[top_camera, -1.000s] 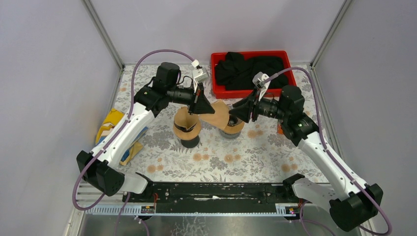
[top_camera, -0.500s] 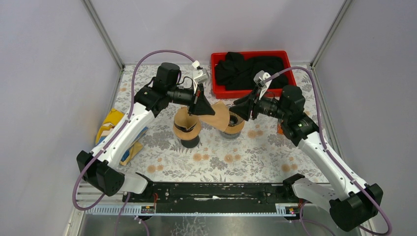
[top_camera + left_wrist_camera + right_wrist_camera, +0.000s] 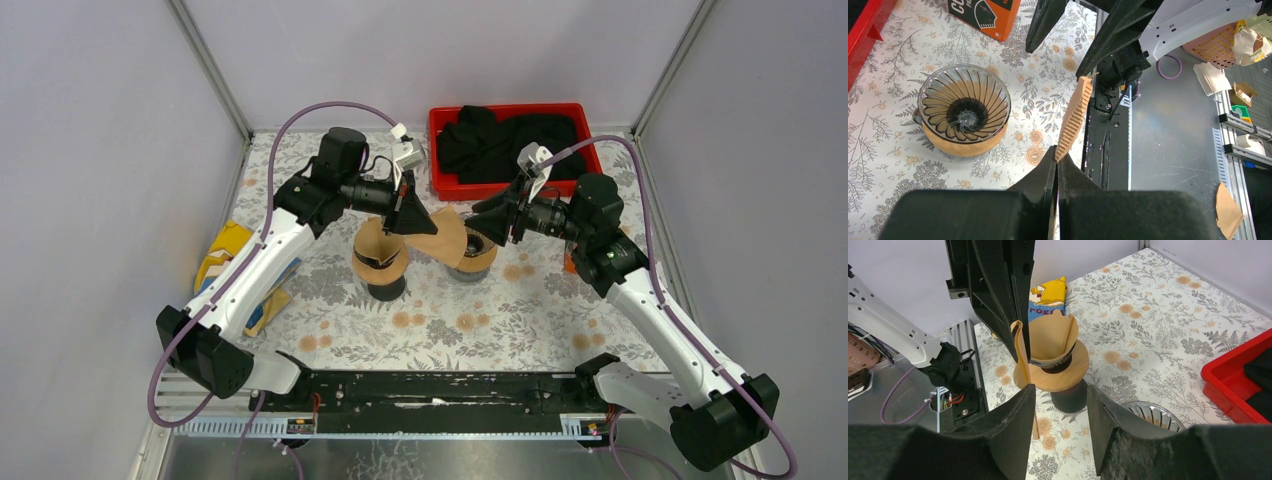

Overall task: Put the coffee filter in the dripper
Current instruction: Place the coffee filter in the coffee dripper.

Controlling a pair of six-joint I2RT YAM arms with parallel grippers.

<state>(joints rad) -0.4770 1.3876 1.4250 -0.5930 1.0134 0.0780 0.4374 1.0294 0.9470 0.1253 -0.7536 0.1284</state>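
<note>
My left gripper (image 3: 412, 216) is shut on the corner of a brown paper coffee filter (image 3: 441, 236) and holds it in the air just left of the dripper. In the left wrist view the filter (image 3: 1074, 116) shows edge-on, rising from my shut gripper (image 3: 1057, 156). The dripper (image 3: 474, 252), ribbed glass in a wooden collar, stands on the table and is empty (image 3: 964, 107). My right gripper (image 3: 483, 224) is open and empty above the dripper, pointing at the filter. In the right wrist view (image 3: 1060, 392) the filter's edge (image 3: 1020, 362) hangs near the left jaw.
A wooden filter holder (image 3: 380, 258) with brown filters (image 3: 1050, 342) on a black base stands left of the dripper. A red tray (image 3: 436, 150) of black cloth sits far right. There is a yellow packet (image 3: 222, 255) at the left and an orange box (image 3: 984, 15) by the right arm.
My right gripper has shifted slightly up. My left gripper and the filter have stayed nearly still.
</note>
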